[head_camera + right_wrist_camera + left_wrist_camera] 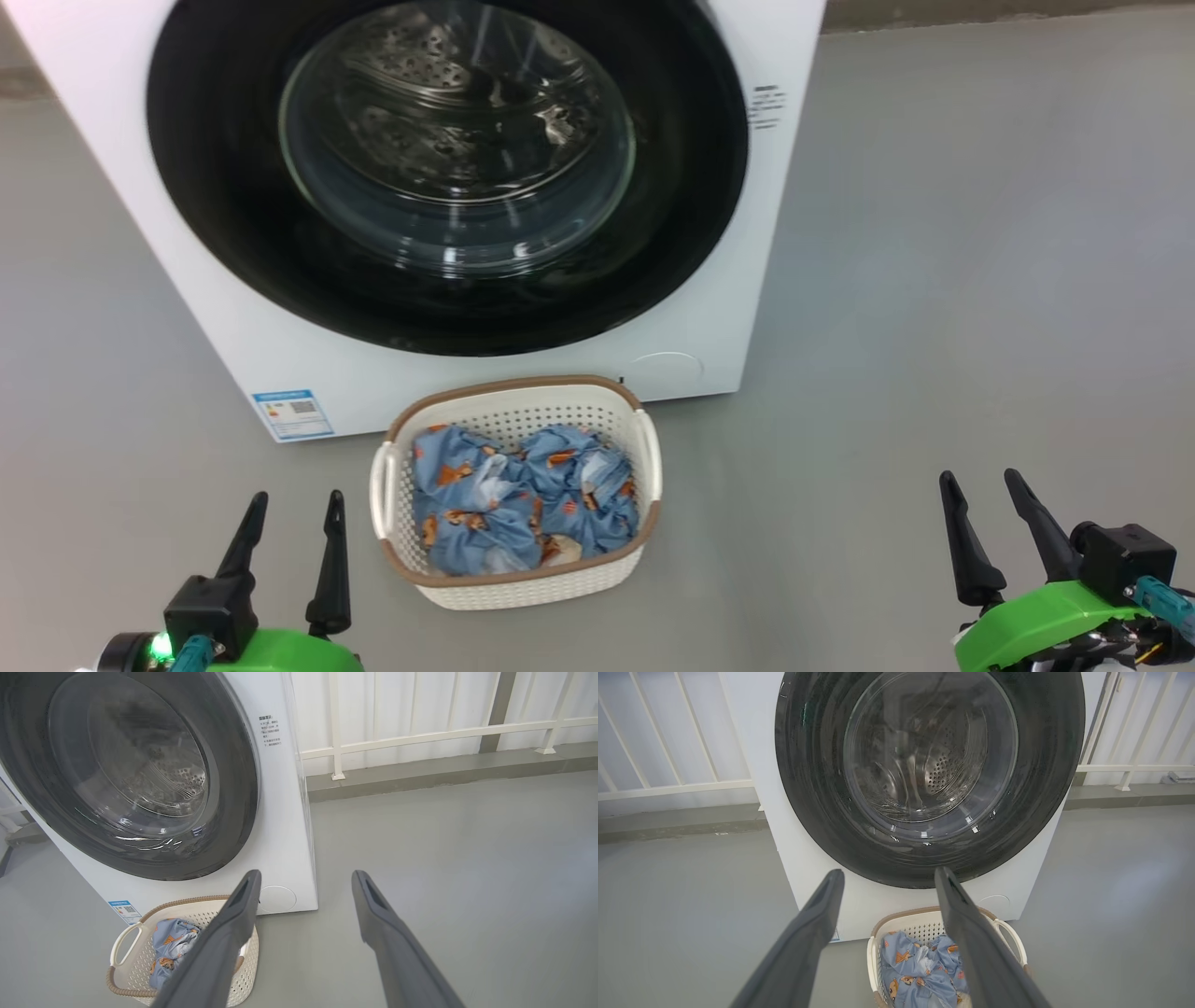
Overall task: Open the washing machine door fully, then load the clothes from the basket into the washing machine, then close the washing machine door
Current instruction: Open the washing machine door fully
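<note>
Left gripper point(294, 499) and right gripper point(980, 478), dark fingers spread and empty, low on either side of a cream-white perforated plastic basket point(523, 588).
The basket sits on the grey floor point(934, 327) between them, nearer the left gripper and touching neither, holding crumpled light-blue bear-print clothes point(523, 509). Just behind it stands the boxy white washing machine point(233, 327), its round black-rimmed glass door point(215, 187) closed.

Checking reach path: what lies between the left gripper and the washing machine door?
Head view: from the left gripper up to the washing machine door, bare grey floor, then the machine's white front with a blue label; the basket sits aside.
</note>
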You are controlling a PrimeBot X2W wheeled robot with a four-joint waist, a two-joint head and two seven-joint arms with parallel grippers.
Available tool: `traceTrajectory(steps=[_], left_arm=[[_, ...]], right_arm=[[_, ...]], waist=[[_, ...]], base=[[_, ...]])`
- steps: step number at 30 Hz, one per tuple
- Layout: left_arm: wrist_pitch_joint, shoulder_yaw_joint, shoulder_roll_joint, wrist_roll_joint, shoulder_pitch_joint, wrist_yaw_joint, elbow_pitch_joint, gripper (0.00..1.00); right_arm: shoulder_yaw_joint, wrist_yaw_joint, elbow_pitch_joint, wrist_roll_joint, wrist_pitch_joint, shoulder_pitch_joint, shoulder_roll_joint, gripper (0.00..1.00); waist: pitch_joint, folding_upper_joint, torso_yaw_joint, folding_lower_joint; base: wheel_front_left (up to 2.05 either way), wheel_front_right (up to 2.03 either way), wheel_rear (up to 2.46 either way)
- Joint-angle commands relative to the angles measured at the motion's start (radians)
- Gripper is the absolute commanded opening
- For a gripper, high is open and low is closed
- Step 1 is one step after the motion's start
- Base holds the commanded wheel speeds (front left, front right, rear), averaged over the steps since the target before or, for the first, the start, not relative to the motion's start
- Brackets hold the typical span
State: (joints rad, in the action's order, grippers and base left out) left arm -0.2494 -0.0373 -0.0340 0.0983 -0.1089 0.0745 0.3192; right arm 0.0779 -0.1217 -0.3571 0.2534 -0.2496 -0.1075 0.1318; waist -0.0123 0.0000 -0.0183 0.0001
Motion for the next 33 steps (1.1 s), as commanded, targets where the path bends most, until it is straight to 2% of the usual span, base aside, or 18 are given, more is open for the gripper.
traceTrajectory(steps=[1, 16, 33], left_arm=[[-0.012, 0.030, -0.016, -0.006, -0.041, -0.010, -0.024, 1.00], [-0.012, 0.023, -0.016, 0.004, -0.040, -0.017, -0.055, 1.00], [-0.012, 0.016, -0.016, 0.010, -0.032, -0.002, -0.050, 1.00]], right_arm=[[-0.019, -0.009, 0.021, 0.009, -0.012, -0.037, 0.011, 1.00], [-0.017, -0.009, 0.021, 0.014, -0.012, -0.033, 0.014, 1.00], [-0.009, -0.009, 0.020, 0.012, -0.012, -0.030, 0.011, 1.00]], waist=[[0.000, 0.0000, 0.000, 0.0000], [-0.006, 0.0000, -0.003, 0.0000], [-0.001, 0.0000, -0.006, 0.0000]], base=[[1.07, 1.39, -2.46], [0.98, 1.07, -2.05], [0.11, 0.11, -0.21]])
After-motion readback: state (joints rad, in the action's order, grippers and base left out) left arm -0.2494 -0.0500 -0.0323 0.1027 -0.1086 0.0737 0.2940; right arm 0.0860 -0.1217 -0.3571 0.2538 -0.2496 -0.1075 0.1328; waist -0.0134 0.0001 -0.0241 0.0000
